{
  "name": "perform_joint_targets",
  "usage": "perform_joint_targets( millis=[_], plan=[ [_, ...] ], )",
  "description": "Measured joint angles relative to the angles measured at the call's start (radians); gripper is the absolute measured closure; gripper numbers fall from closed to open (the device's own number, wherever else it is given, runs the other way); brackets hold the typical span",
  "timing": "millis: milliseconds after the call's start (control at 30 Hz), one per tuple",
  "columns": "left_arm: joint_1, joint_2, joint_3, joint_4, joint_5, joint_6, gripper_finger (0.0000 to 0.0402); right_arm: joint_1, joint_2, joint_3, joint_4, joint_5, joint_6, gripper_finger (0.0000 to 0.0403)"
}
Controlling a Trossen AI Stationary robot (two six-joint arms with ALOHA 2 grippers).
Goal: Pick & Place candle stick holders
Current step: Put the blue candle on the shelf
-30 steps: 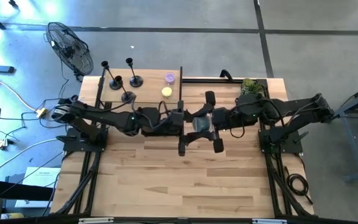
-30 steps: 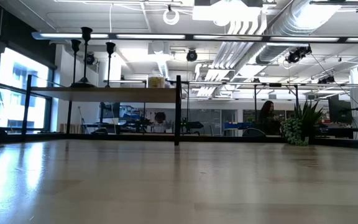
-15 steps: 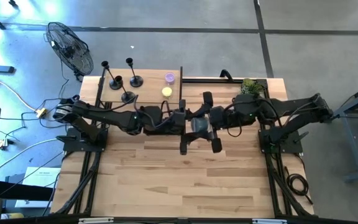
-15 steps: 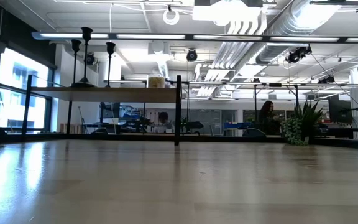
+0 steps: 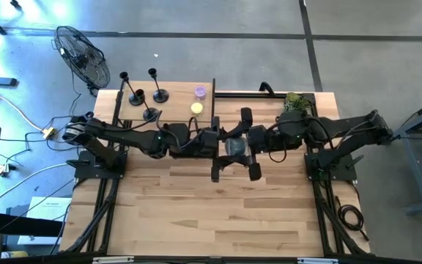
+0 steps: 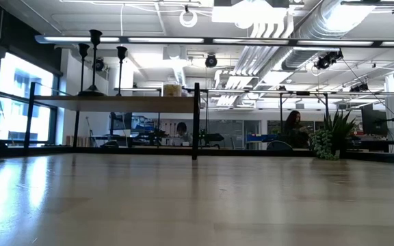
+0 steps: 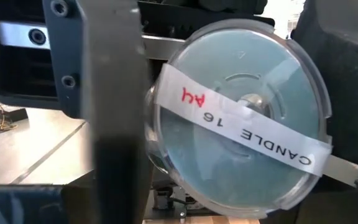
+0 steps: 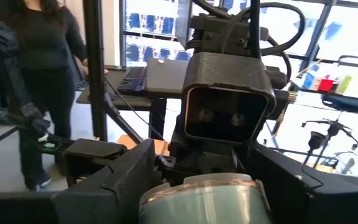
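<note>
Three black candle stick holders (image 5: 150,103) stand by their round bases on a raised wooden shelf (image 5: 174,103) at the table's far left. They also show in the low view (image 6: 95,61). My two grippers meet above the table's middle, left gripper (image 5: 222,147) and right gripper (image 5: 247,147). Each is shut on a round clear container (image 5: 234,147) taped "CANDLE 16 A4" (image 7: 241,106). Neither gripper is near the holders. My left gripper pinches the container's round rim (image 7: 157,124) between its two fingers, one on each side. It comes level from the table's left, facing the taped flat end. The container is lifted clear of the table. My right gripper pinches the container's curved wall (image 8: 201,202) between its two fingers. It comes level from the table's right. The container lies on its side, clear of the table; the picture's bottom edge cuts off the contact.
A purple (image 5: 200,92) and a yellow (image 5: 195,108) small round thing sit on the shelf by its black post (image 5: 212,99). A plant (image 5: 294,101) stands at the far right. A person (image 8: 36,74) stands beyond the table. Bare wood lies toward the near edge (image 5: 218,213).
</note>
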Motion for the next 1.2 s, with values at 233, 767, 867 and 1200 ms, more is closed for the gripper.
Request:
perform_joint_targets(
  millis=[233,767,867,1200],
  plan=[
    [0.0,0.0,0.0,0.001,0.0,0.0,0.0181,0.005,0.0,-0.001,0.014,-0.002,-0.045,0.0153],
    [0.0,-0.002,0.002,0.006,0.0,-0.001,0.0181,0.006,-0.004,-0.002,0.048,-0.033,0.005,0.0163],
    [0.0,-0.004,0.003,0.011,0.0,-0.002,0.0181,0.006,-0.012,-0.003,0.056,-0.038,-0.003,0.0162],
    [-0.001,-0.005,0.004,0.01,0.0,-0.022,0.0181,0.006,-0.018,-0.003,0.104,-0.051,-0.027,0.0162]
  ],
)
